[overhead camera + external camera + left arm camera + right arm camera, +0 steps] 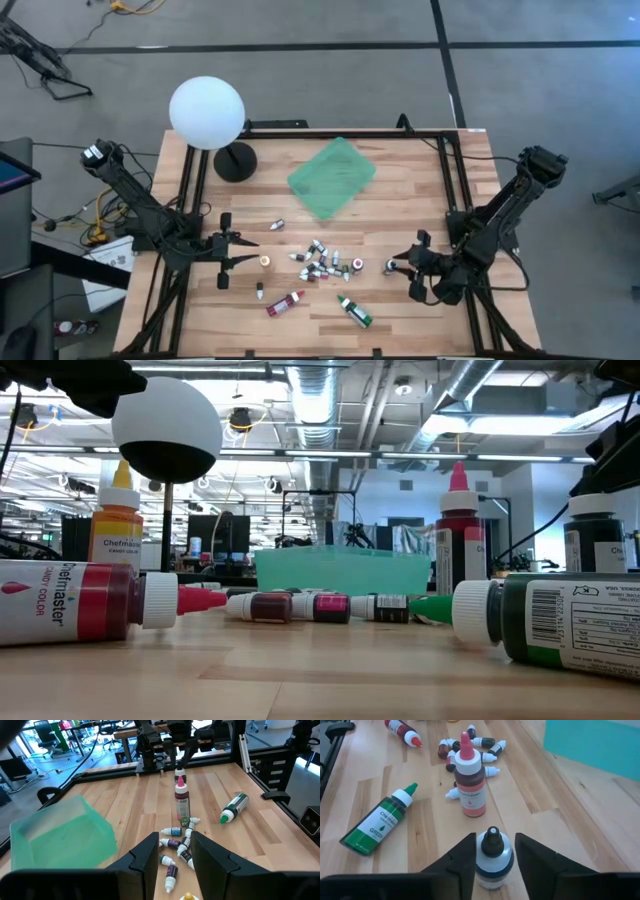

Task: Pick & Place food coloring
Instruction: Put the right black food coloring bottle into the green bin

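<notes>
Several small food coloring bottles lie in a cluster at mid-table, with a red-capped bottle standing among them. A green bottle and a red bottle lie on their sides nearer the near edge. A dark bottle with a black cap stands on the wood between the fingers of my open right gripper, right of the cluster. My left gripper is open and hovers left of the cluster, pointing at it. My right gripper comes slanting down from the table's right side, with one finger on each side of the dark bottle's body. The bottle stands upright on the table. I cannot tell whether the fingers touch it.
A green square tray sits on the far middle of the table. A white globe lamp on a black base stands at the far left. Black frame rails run along both sides. Bare wood lies between the cluster and the tray.
</notes>
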{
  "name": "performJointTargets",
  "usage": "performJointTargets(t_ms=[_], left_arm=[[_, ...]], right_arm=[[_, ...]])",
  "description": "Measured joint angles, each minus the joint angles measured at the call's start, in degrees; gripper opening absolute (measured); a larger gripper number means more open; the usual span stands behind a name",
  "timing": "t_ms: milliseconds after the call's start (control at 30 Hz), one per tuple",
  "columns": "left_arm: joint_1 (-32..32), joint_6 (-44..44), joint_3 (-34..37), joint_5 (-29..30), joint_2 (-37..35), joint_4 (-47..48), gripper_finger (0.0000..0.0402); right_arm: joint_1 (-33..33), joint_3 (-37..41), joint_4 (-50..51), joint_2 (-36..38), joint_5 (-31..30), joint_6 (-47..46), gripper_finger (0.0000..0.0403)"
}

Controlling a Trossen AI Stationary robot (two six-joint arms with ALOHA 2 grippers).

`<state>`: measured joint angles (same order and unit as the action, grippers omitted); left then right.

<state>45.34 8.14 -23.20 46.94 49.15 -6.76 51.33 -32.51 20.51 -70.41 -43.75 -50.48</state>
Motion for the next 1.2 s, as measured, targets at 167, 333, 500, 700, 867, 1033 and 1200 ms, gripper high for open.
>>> performJointTargets(t_ms=[167,333,500,700,867,1033,1200], left_arm=[[0.00,0.00,0.00,0.02,0.00,-0.01,0.0107],[0.00,0.02,0.00,0.02,0.00,-0.01,0.0107],[0.00,0.02,0.00,0.03,0.00,-0.01,0.0107],[0.00,0.02,0.02,0.04,0.00,0.02,0.0107],[0.00,0.02,0.02,0.04,0.00,0.02,0.0107],[0.00,0.02,0.02,0.04,0.00,0.02,0.0107],[0.02,0.02,0.02,0.04,0.00,0.02,0.0107]], right_arm=[[0.00,0.00,-0.26,0.00,-0.04,1.00,0.0087],[0.00,0.00,-0.31,0.02,-0.11,1.49,0.0063],[0.00,0.00,-0.53,0.04,-0.19,2.29,0.0046],[0.00,0.00,-1.96,0.04,0.04,4.45,0.0035],[0.00,0.00,-2.16,0.03,0.04,4.58,0.0036],[-0.11,0.00,-3.52,0.02,-1.34,7.11,0.0033],[-1.70,0.00,-3.45,0.02,-1.60,8.14,0.0033]])
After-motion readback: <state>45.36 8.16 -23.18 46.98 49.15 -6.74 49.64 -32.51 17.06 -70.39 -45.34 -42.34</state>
